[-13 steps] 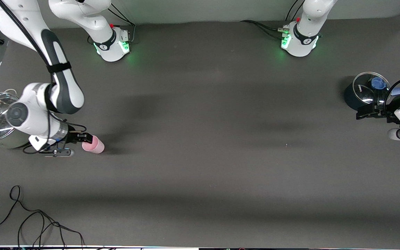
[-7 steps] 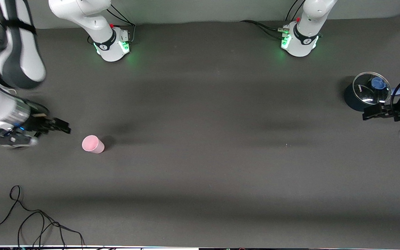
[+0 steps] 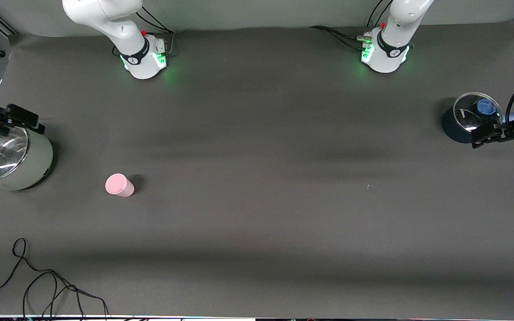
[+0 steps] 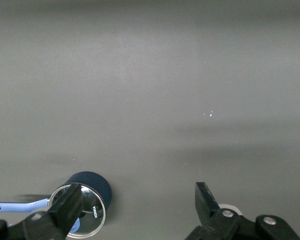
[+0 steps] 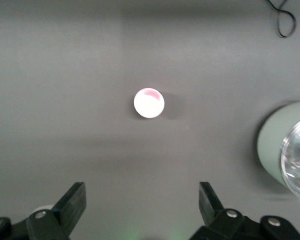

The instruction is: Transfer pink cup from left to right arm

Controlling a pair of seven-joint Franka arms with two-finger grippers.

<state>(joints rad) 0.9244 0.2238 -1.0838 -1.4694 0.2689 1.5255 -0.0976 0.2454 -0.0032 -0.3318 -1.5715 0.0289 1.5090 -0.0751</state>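
right tool (image 3: 22, 117) released pink cup (image 3: 119, 185), withdrew over green pot (image 3: 34, 160)

We see pink cup (image 3: 119, 185) standing alone on dark desk (image 3: 257, 178), toward right arm's end, nothing touching it. Small, pale pink, smooth, tapered, no handle. From right wrist view we see it (image 5: 149, 103) from above as pale round disc with pinkish patch.
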